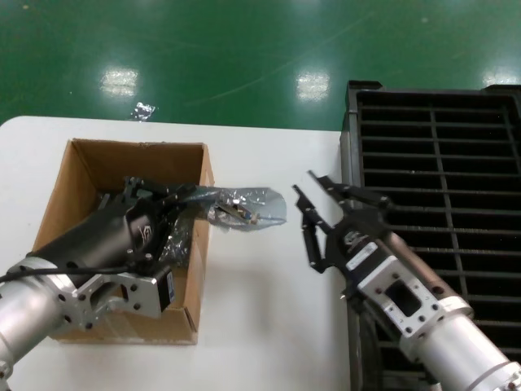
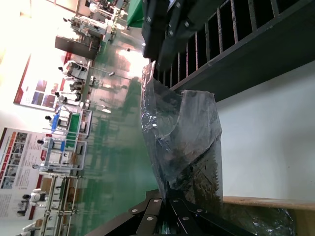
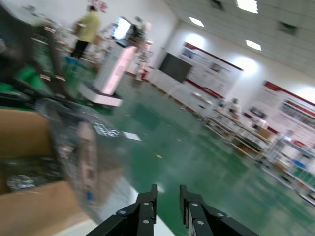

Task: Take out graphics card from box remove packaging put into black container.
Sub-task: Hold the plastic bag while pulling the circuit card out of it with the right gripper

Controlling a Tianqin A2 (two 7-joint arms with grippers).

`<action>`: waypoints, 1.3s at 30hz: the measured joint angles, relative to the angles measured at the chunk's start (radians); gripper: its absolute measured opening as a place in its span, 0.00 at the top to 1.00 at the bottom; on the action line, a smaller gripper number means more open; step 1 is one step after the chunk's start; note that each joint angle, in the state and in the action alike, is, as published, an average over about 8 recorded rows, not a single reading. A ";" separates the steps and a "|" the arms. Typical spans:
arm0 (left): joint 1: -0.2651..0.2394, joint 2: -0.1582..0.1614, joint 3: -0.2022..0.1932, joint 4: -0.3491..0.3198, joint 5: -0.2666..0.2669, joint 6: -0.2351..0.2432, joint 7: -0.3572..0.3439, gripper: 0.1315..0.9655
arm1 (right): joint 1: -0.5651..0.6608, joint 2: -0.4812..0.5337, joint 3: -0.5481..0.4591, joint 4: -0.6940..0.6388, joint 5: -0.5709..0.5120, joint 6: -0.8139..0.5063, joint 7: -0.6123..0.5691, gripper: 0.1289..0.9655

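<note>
A white table (image 1: 260,277) stands on a glossy green floor (image 1: 244,49).

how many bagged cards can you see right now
1: a graphics card in its packaging, held by the left gripper over the box edge. More may lie hidden inside.

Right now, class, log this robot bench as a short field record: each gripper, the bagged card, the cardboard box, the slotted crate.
left gripper: at the box's right wall, shut on the packaging
packaging: shiny translucent grey-blue plastic bag, sticking out over the white table
graphics card: inside the bag
box: brown corrugated cardboard, open
right gripper: open, above the table
black container: slotted black plastic crate, on robot's right
</note>
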 joint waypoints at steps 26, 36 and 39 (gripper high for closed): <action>0.000 0.000 0.000 0.000 0.000 0.000 0.000 0.99 | 0.303 0.123 -0.275 -0.039 0.367 -0.148 -0.230 0.99; 0.000 0.000 0.000 0.000 0.000 0.000 0.000 0.99 | 0.283 0.230 -0.270 0.031 0.354 -0.115 -0.161 0.99; 0.000 0.000 0.000 0.000 0.000 0.000 0.000 0.99 | 0.270 0.251 -0.268 0.046 0.336 -0.107 -0.134 0.99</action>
